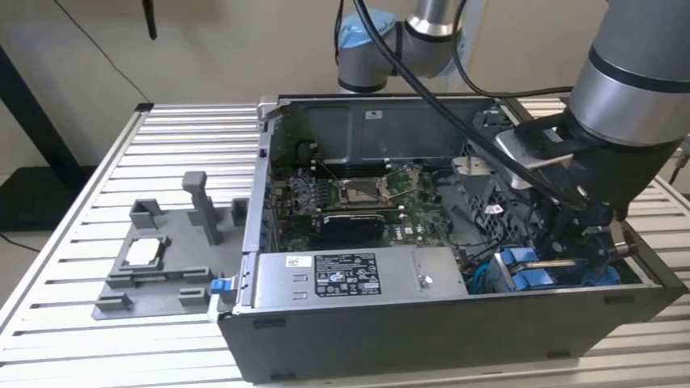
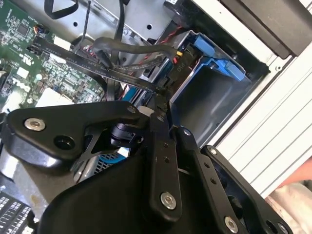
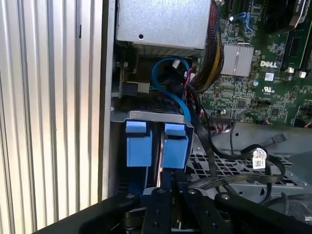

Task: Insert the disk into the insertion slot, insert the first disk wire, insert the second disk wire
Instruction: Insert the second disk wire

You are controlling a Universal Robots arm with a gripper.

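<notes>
— Starting with the biggest?
— Slatted metal table [image 1: 65, 267] under everything. On it, toward the exterior view's right, an open computer case [image 1: 431, 331], lying on its side, insides up.
— And above that?
— Grey robot arm [image 1: 636, 89], reaching down into the case at the corner nearest the exterior view's right and front edge.
— Inside the case?
— Along the front wall, a grey labelled power box [image 1: 345, 279]. Behind it, in the middle, a green circuit board [image 1: 367, 194]. Loose black leads between the board and the arm's corner.
— Anything on the table beside the case?
— Grey plastic stand [image 1: 161, 275] near the table's edge on the exterior view's left, well apart from the arm.
— Where to look for the slot?
— In that same front corner: grey metal drive slot [image 3: 146, 116], just beside the case wall.
— And the disk?
— Seated in the slot already. Showing as the blue frame end of the disk [image 3: 136, 146], two blue tabs side by side, flush with the slot's mouth.
— Gripper?
— Black gripper [image 2: 163, 105], right over the slot, just beside the blue tabs.
— Fingers [image 2: 163, 146]?
— Drawn together, tips pinching the end of a flat black cable [image 2: 87, 62]. Running from the board side across to the slot, ending at the fingertips.
— Plugged in?
— Cannot tell; hidden behind the fingertips.
</notes>
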